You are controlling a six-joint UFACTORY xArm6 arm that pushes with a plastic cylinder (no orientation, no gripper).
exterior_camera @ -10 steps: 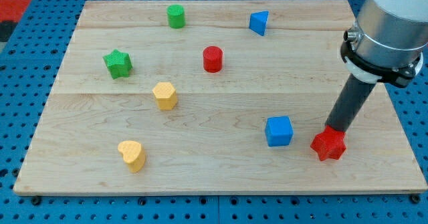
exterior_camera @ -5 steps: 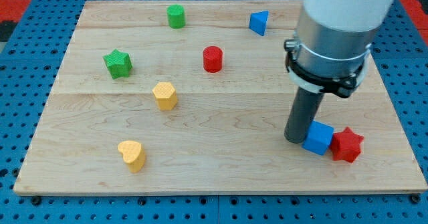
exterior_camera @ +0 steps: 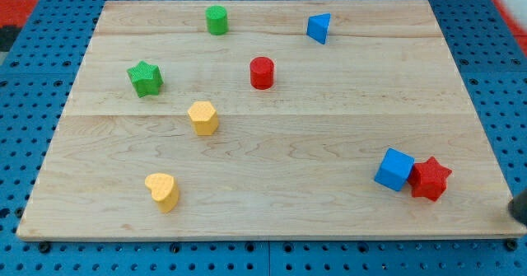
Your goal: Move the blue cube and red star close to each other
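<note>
The blue cube (exterior_camera: 394,170) sits near the bottom right of the wooden board (exterior_camera: 272,136). The red star (exterior_camera: 431,179) lies directly to its right and touches it. Only a dark, blurred piece of my rod shows, at the view's right edge. My tip (exterior_camera: 520,217) is off the board, to the right of the red star and slightly below it, clear of both blocks.
Other blocks lie on the board: a green cylinder (exterior_camera: 216,20) and a blue triangle (exterior_camera: 319,28) near the top, a red cylinder (exterior_camera: 262,72), a green star (exterior_camera: 145,78), a yellow hexagon (exterior_camera: 202,117) and a yellow heart (exterior_camera: 163,191).
The rod pushed the blue cube right until it touched the red star. It then swept off to the view's right edge and left both blocks standing.
</note>
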